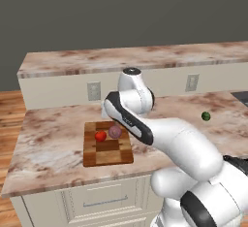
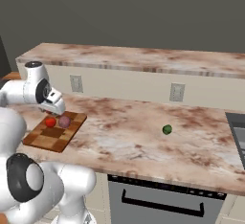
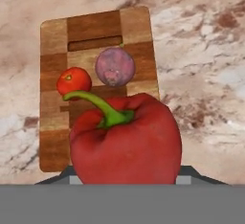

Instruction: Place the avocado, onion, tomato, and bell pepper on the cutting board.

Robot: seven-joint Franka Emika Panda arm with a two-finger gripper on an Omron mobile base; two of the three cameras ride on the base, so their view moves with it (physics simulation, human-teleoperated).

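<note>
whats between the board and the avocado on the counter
Nothing: bare counter runs from the board to the avocado, clearest in the right base view.

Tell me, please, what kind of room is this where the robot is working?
Most likely a kitchen. A long marble-patterned counter sits on cabinet drawers, an oven door with a handle is built in below it, and a wooden cutting board holds a tomato and an onion.

You will find no text, label, brand, number or sign to read here: none on the brown-checked wooden cutting board, the mottled marble worktop or the pale wall outlets.
</note>
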